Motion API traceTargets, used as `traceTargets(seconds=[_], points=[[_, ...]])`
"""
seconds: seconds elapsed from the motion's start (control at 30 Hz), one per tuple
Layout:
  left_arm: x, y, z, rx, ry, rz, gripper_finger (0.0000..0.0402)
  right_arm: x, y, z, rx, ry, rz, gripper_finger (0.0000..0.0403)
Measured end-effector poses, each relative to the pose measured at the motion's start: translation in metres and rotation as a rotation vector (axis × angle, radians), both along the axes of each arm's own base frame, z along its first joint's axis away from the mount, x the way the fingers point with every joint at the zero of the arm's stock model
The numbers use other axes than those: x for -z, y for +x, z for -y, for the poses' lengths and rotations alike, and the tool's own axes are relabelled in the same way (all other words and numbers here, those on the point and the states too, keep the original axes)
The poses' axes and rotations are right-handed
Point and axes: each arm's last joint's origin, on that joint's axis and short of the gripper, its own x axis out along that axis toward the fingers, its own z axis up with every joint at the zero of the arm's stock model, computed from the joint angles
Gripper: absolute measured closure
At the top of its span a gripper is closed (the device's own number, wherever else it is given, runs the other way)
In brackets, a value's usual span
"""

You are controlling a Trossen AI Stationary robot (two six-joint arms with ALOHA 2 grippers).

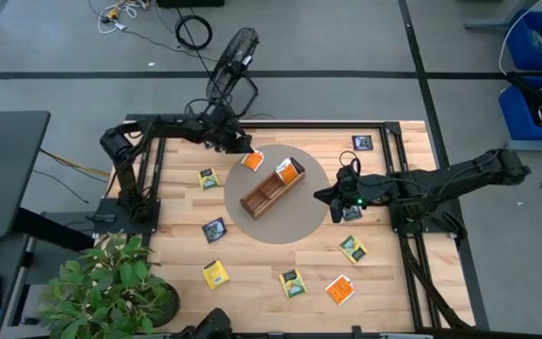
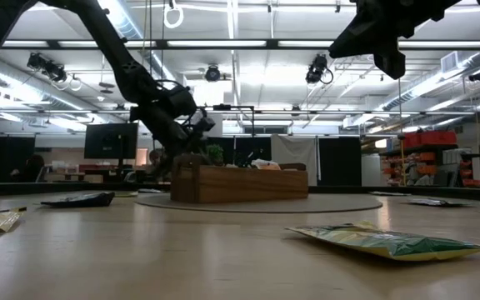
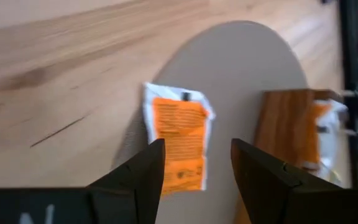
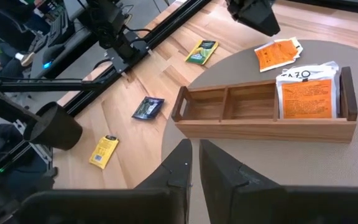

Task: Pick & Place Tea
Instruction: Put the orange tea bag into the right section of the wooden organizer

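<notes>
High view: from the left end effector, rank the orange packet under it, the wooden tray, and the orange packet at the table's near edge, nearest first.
From the left end effector:
1. Orange packet, just beside it on the round mat's edge.
2. Wooden tray, at the mat's centre.
3. Near-edge orange packet, far across the table toward the right arm's side.

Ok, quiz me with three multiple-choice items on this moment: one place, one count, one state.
1. The loose orange packet lies:
A. at the round mat's edge
B. inside the tray
C. beside the plant

2. Tray compartments holding a packet:
A. none
B. one
C. three

3. The left pincer is:
A. clamped on the tray
B. open above the orange packet
C. out of sight

Answers: 1 A, the left wrist view shows it almost wholly on the mat, near its edge; 2 B, only one end compartment is filled; 3 B, its fingers stand apart with the packet between them, below.
</notes>
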Motion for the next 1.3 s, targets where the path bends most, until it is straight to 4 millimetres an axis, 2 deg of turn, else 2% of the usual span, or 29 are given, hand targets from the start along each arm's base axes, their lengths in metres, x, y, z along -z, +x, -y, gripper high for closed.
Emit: traceTargets(seconds=[0.33, 1.3], points=[[0.000, 0.011, 0.010, -0.014, 0.064, -0.039, 0.0213, 0.000, 0.000, 0.000, -0.004, 0.001, -0.001, 0.0364], [0.005, 0.015, 0.018, -0.038, 0.110, -0.125, 0.0214, 0.000, 0.000, 0.000, -0.004, -0.027, -0.004, 0.0364]])
